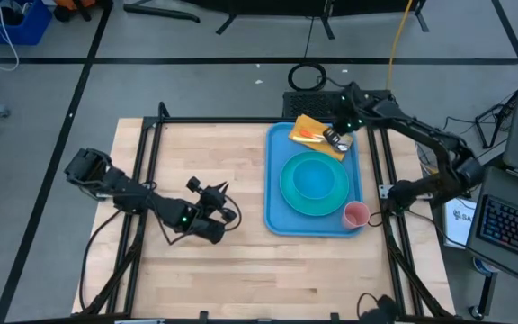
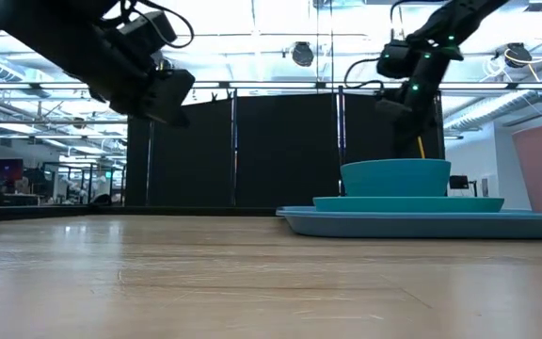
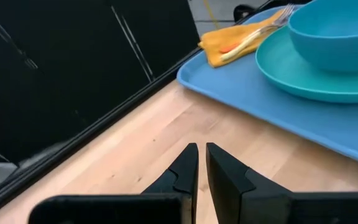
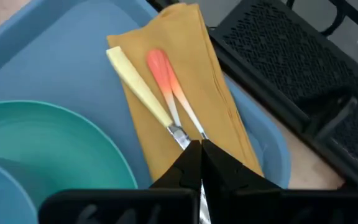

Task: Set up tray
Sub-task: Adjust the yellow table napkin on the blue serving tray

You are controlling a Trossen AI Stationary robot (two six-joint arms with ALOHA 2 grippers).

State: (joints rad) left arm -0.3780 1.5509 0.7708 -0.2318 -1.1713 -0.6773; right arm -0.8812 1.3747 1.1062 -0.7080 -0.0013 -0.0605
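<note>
The blue tray (image 1: 276, 184) lies on the right half of the wooden table. On it sits a turquoise plate (image 1: 333, 200) with a blue bowl (image 1: 313, 175). A yellow-orange napkin (image 4: 197, 81) lies at the tray's far end. It carries three pieces of cutlery, one with a yellow handle (image 4: 135, 78) and two with orange handles (image 4: 163, 71). A pink cup (image 1: 356, 214) stands at the tray's near right corner. My right gripper (image 4: 201, 149) is shut and hangs above the napkin and cutlery, well clear of the tray in the low view (image 2: 398, 105). My left gripper (image 3: 202, 155) is shut on nothing above mid-table (image 1: 221, 234), left of the tray.
Black frame rails (image 1: 147, 171) run along the table's left and right sides. A black mesh box (image 4: 291, 68) sits just past the tray's far edge. A keyboard (image 1: 511, 229) lies off the table's right. Bare wood (image 1: 241, 270) lies between my left gripper and the tray.
</note>
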